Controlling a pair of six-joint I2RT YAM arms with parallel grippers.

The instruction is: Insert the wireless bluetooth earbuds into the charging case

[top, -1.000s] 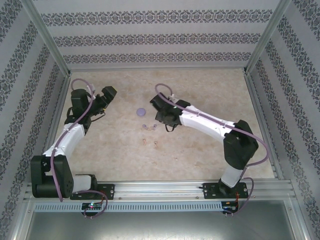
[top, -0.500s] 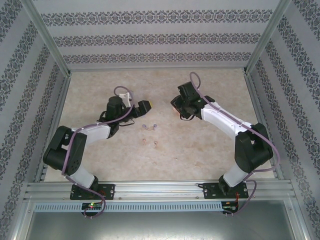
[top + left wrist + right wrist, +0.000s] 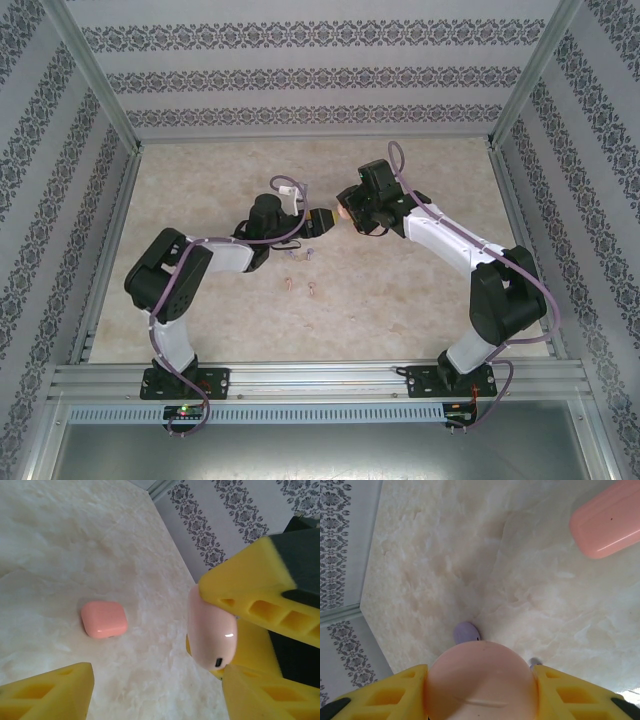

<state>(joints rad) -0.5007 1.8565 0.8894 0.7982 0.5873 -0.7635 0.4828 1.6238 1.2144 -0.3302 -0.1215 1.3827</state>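
**Item 1. Right jaws** [image 3: 480,672]. We found them clenched on a pale pink case [image 3: 481,685]. One yellow finger pressed against each flank, and the case's rounded end poked out past the fingertips. A faint seam ran across the case.

**Item 2. Left jaws** [image 3: 157,672]. We recorded them as released: the yellow fingers stood apart with nothing pinched between them. In the left wrist view the pale pink case hung just beyond their tips, close to the right-hand finger. A small dark port at its lower end was turned toward them. We could not tell whether that finger touched the case. From overhead, the two sets of jaws met almost tip to tip above the middle of the counter [image 3: 400,300].

**Item 3. Coral case** [image 3: 104,619]. It was closed and lay flat on the counter ahead of the left jaws, toward their left finger. It was apart from both fingers and from the pale pink case.

**Item 4. Purple case** [image 3: 466,631]. It lay on the counter beneath the right jaws, partly hidden behind the pale pink case.

**Item 5. Earbuds** [image 3: 290,283]. From overhead we counted four tiny pieces on the counter in two loose pairs. They lay on the near side of both jaws, toward the arm bases, and neither set of jaws held them. The farther pair looked purplish and the nearer pair pinkish; they were too small to show more.
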